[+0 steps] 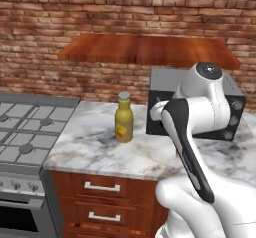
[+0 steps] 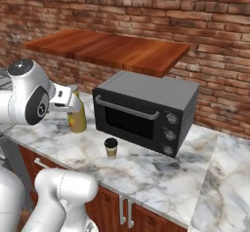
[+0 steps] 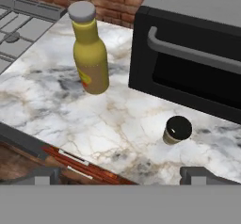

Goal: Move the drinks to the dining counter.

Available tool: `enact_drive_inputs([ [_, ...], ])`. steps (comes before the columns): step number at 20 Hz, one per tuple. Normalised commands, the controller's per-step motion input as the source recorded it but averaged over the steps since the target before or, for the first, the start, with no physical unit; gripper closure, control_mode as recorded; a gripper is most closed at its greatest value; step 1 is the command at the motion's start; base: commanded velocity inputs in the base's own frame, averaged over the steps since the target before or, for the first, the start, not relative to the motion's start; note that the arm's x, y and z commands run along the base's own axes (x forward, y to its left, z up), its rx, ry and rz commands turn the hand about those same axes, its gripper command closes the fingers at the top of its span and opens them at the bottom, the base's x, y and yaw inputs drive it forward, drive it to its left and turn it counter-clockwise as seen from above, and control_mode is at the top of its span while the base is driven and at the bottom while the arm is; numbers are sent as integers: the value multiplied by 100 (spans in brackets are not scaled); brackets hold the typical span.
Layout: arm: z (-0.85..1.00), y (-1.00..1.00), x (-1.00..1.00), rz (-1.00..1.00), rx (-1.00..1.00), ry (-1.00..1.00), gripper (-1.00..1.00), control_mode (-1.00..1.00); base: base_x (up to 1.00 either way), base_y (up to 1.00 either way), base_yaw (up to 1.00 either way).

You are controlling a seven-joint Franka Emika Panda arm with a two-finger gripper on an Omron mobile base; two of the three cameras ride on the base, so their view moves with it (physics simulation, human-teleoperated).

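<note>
While the yellow bottle (image 1: pixel 124 118) and the paper cup (image 2: pixel 111 148) stand untouched on the marble worktop (image 1: pixel 105 149) along the brick wall, looks like the very first step of the job: approach, with nothing picked up yet. Gripper (image 3: pixel 120 175) spread wide and empty, tips framing the worktop's front edge from above in the hand view, well apart from both drinks. Bottle upright near the back of the worktop, toward the stove (image 1: pixel 25 132) end, a clear gap to the left of the black toaster oven (image 2: pixel 144 111) (not touching). Cup upright with its black lid on, nearer the front edge, just in front of the oven door and clear of it. Dining counter absent from these views, so a drive of the base probably still to come after any grasp. Next move, as a judgement: choose one drink, bring the hand forward and down, and close around the body from the side, bottle below its neck or cup below its lid. Risks: tipping the tall bottle with a fingertip, or clipping the oven handle on the way to the cup.
</note>
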Motion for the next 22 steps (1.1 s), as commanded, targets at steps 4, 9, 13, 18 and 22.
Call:
enact_drive_inputs([
  [4,0,0,0,0,0,0,-100,100,86,37,58],
  [9,0,0,0,0,0,0,-100,100,84,42,20],
  [13,0,0,0,0,0,0,-100,100,82,51,7],
  [18,0,0,0,0,0,0,-100,100,77,43,26],
  [22,0,0,0,0,0,0,-100,100,64,37,35],
])
